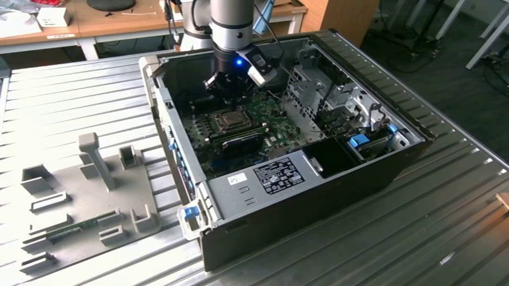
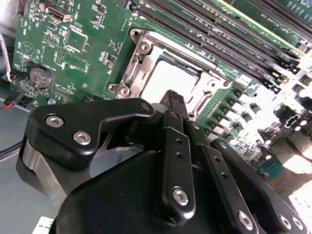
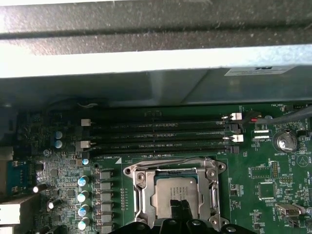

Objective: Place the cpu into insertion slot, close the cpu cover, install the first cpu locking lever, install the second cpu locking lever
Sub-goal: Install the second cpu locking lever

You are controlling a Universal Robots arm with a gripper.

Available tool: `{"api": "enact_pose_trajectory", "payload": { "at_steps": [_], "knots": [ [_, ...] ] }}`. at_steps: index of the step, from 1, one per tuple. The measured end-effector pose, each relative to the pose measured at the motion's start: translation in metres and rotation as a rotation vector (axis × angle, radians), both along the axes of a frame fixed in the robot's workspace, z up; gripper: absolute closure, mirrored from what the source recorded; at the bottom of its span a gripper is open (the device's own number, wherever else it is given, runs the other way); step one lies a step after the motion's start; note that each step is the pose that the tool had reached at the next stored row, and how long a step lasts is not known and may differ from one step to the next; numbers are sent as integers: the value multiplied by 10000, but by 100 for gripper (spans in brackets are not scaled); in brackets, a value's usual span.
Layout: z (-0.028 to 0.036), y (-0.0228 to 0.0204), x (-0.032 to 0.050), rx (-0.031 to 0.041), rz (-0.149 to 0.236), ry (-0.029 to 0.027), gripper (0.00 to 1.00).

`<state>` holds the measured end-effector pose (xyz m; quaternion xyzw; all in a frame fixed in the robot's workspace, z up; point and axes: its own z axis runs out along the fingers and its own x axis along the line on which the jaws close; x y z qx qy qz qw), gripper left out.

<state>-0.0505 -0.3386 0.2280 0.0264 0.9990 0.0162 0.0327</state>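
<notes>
Currently gripper [image 2: 171,100] over the slot [image 3: 176,195], inside the PC case [image 1: 374,173].
Fingers look closed, nothing held. Cpu [image 3: 176,196] seated in slot just beyond the tips, cover [image 3: 141,192] down around it; memory slots [image 3: 161,136] farther out.

One cpu [image 3: 176,194] sits in one insertion slot [image 3: 138,195], under one cpu cover [image 3: 213,191]. Eight long black memory slots [image 3: 161,134] run along the green circuit board [image 3: 265,173]. One coin battery [image 3: 285,141] lies on that board. One computer case [image 1: 318,196] stands open. One gripper [image 2: 171,100] shows.
</notes>
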Motion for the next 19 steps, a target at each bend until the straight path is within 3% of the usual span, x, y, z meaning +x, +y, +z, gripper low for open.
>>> {"api": "enact_pose_trajectory", "payload": {
  "at_steps": [19],
  "knots": [
    [49,-2,0,23,0,0,90]
  ]
}}
